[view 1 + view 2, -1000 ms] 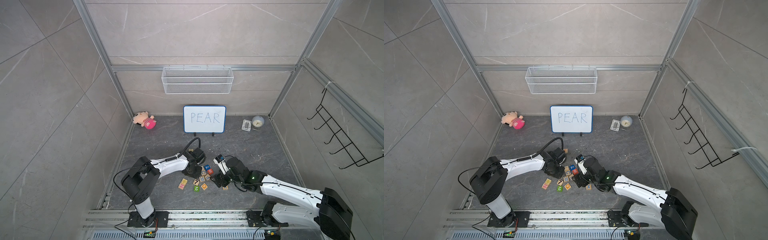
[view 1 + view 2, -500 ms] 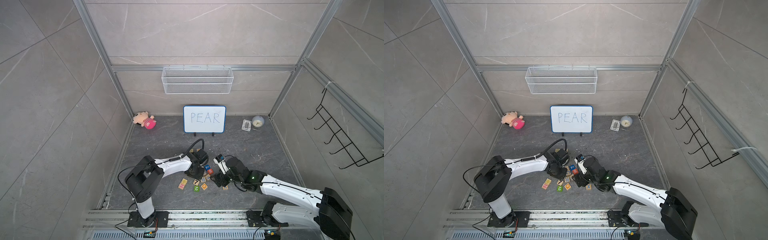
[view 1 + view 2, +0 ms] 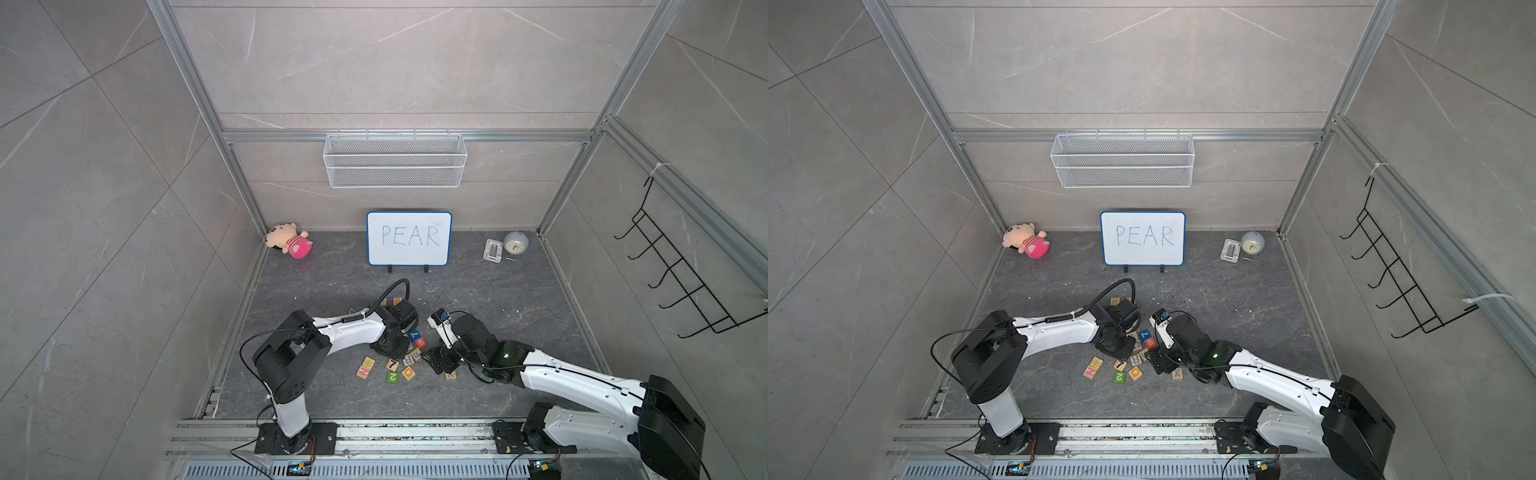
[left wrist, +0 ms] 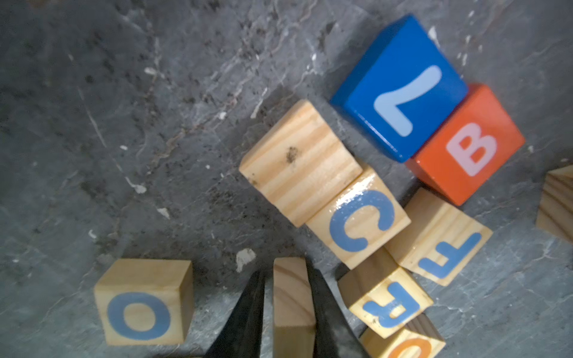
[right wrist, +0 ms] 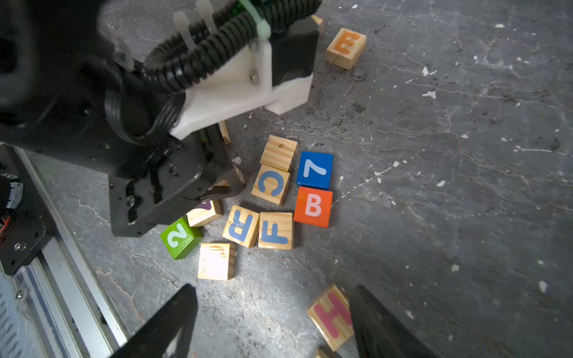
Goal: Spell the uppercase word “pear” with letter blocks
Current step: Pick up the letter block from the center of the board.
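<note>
Where letter blocks (image 5: 241,226) lie scattered, dark flecked floor (image 3: 498,291) meets grey tiled walls (image 3: 395,75).

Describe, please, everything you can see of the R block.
The R block is a small pale wooden cube with visible grain and a blue capital R on its upward face. It lies flat on the dark floor within the cluster, one side against the F block, with the C block close at a corner. Nothing holds it: the left claw grips a bare block just beside it.
</note>
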`<state>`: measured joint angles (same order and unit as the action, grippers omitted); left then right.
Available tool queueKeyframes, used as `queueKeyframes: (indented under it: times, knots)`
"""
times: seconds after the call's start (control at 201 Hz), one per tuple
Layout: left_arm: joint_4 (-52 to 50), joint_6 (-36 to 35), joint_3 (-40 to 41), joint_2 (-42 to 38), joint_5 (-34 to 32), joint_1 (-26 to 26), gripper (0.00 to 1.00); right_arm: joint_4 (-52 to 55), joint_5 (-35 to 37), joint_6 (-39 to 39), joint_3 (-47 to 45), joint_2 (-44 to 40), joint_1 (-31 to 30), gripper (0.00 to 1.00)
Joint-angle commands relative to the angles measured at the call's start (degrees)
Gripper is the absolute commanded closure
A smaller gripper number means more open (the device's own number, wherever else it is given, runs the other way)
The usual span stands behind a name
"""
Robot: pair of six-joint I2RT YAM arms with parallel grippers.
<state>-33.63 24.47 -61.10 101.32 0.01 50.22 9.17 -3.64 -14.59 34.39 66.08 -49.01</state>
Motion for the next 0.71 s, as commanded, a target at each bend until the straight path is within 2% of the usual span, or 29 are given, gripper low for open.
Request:
queueKeyframes:
  times: [0.0,0.045,0.1,0.139,0.244,0.339,0.463,0.538,0.632,0.702]
  knots:
    - [-1.5,0.1,0.1,-2.9,-0.9,-0.1,0.81,1.3,1.4,-0.5,1.2,-1.0,-0.4,0.20]
    - [-2.0,0.1,-0.3,-3.1,-1.0,-0.1,0.84,1.4,1.5,-0.5,1.3,-1.1,-0.4,0.20]
    - [-2.6,0.2,-0.8,-3.5,-1.1,-0.2,0.94,1.4,1.8,-0.3,1.4,-1.1,-0.5,0.20]
    - [-3.3,0.4,-1.4,-3.8,-1.3,-0.2,0.98,1.5,2.3,-0.1,1.5,-1.3,-0.4,0.20]
    - [-4.9,1.0,-3.1,-4.9,-1.5,-0.8,1.00,2.1,4.2,-0.1,2.3,-2.0,-0.5,0.20]
    - [-5.0,2.1,-5.1,-6.8,-2.0,-2.6,1.00,2.8,8.7,-1.2,2.9,-3.6,-0.4,0.19]
    - [4.6,5.0,-6.6,-9.0,-1.1,-5.9,1.00,2.8,16.8,-3.5,3.6,-5.5,-0.4,0.18]
    - [10.5,5.5,-10.2,-6.3,-1.2,-6.2,1.00,3.4,22.0,-5.1,4.6,-5.5,-0.3,0.17]
    - [12.9,5.0,-17.6,0.1,-1.2,-6.3,1.00,4.8,26.6,-7.3,6.4,-4.5,-0.2,0.17]
    - [18.2,5.3,-20.9,4.6,0.2,-6.4,1.00,5.9,27.9,-9.3,7.5,-3.5,0.5,0.17]
